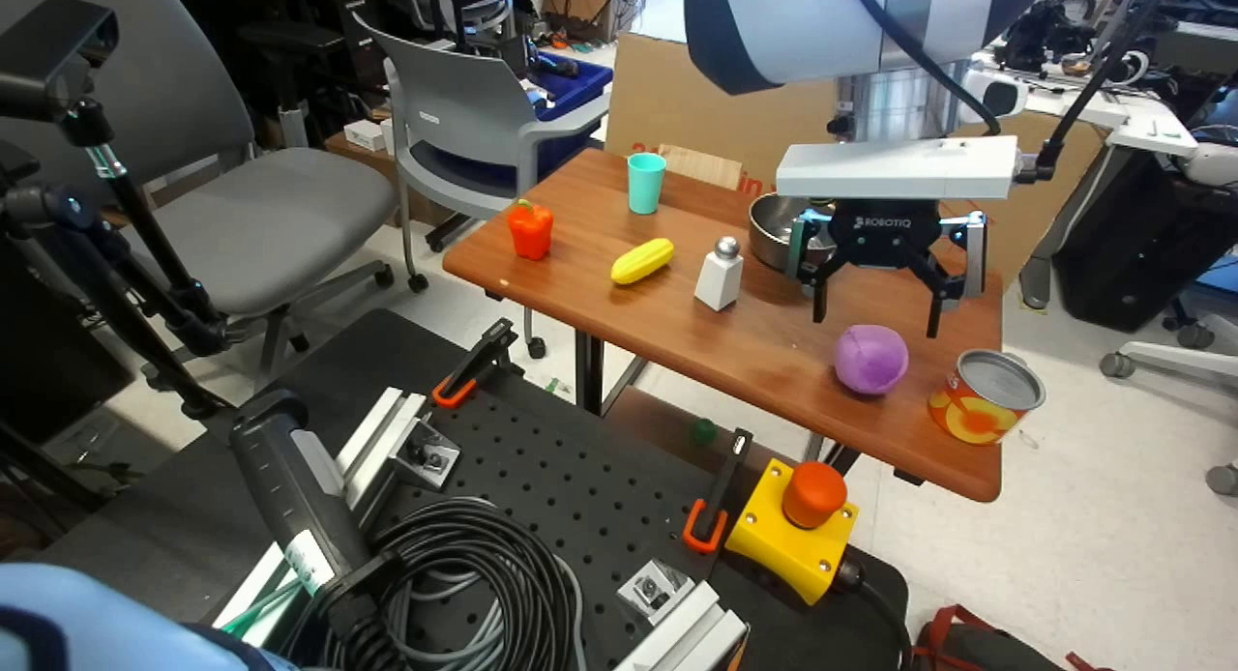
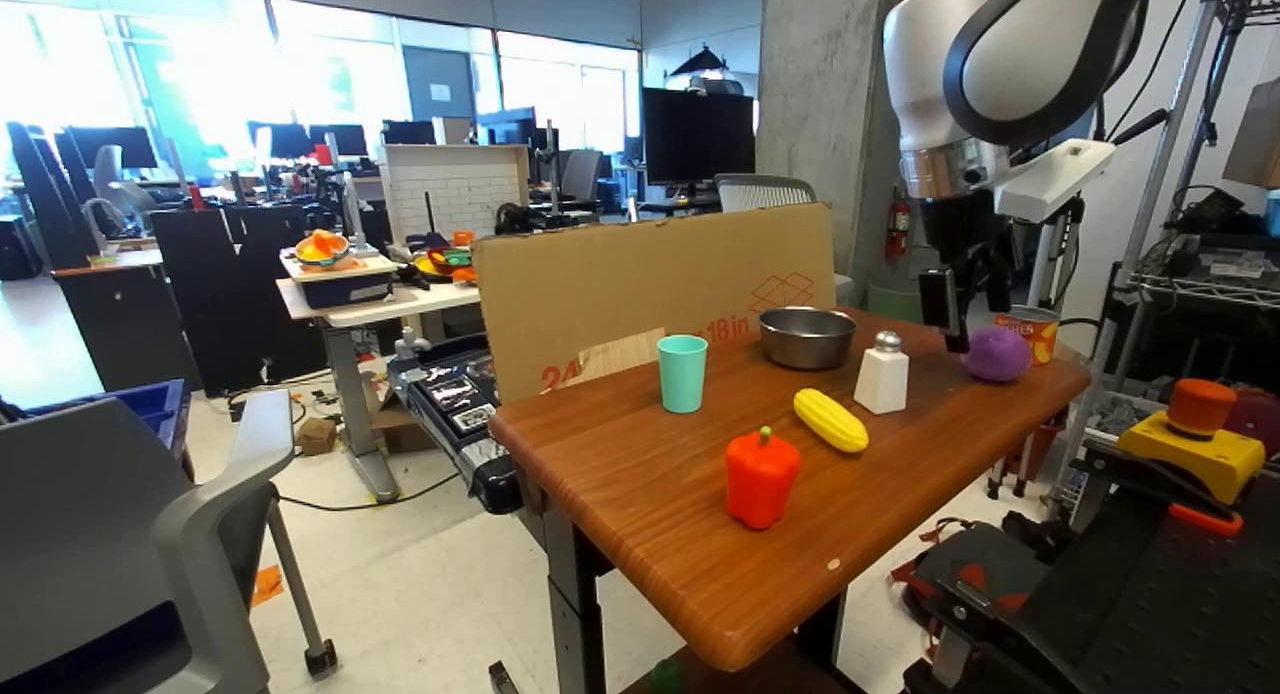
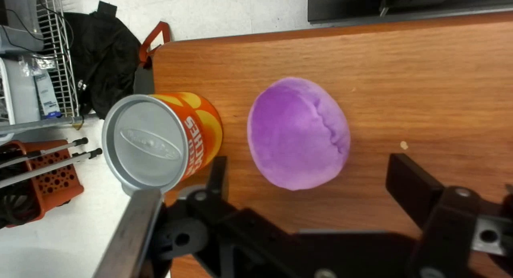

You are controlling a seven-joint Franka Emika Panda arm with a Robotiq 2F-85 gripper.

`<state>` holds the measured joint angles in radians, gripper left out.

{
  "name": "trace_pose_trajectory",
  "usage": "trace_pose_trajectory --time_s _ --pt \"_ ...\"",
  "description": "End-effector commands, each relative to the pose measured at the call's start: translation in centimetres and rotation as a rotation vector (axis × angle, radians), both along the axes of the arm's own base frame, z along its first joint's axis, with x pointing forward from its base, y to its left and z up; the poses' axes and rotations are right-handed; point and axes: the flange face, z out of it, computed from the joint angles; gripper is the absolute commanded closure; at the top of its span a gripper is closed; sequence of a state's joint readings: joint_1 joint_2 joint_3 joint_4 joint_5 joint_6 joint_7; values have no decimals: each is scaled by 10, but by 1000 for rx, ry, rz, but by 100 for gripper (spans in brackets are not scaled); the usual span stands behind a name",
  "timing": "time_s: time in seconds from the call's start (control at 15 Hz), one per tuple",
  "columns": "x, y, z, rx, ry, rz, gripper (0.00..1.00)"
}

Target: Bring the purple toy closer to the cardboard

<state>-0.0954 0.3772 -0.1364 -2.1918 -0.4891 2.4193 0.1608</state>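
The purple toy (image 1: 870, 360) is a round ball resting on the wooden table near its front edge, beside the can. It also shows in an exterior view (image 2: 997, 354) and in the wrist view (image 3: 297, 133). The cardboard (image 1: 677, 101) is a large light-brown sheet standing upright along the table's back edge, partly behind the arm; it also shows in an exterior view (image 2: 620, 284). My gripper (image 1: 877, 315) is open and empty, fingers pointing down, above and slightly behind the toy. In the wrist view the toy lies ahead of the open fingers (image 3: 308, 162), between their lines, apart from both.
The peach can (image 1: 985, 397) stands close to the toy at the table's end, near one finger. On the table (image 2: 640, 494) are a metal bowl (image 2: 806, 338), a white shaker (image 2: 882, 376), yellow corn (image 2: 831, 420), a teal cup (image 2: 683, 374) and an orange pepper (image 2: 762, 479).
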Motion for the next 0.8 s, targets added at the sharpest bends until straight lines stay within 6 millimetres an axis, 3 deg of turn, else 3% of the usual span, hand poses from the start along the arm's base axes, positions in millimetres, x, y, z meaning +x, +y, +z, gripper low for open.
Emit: trace_pose_trajectory --time_s 0.0,0.07,0.13,0.27,0.47,0.73 --pt "7 0 -11 -30 83 21 0" --pt "7 0 -14 -38 114 21 0" --pt "7 -1 -16 -45 142 21 25" --pt "8 -1 -20 -64 180 13 32" --pt "11 -4 -18 -83 200 0 58" --pt "18 -4 3 -63 154 -2 86"
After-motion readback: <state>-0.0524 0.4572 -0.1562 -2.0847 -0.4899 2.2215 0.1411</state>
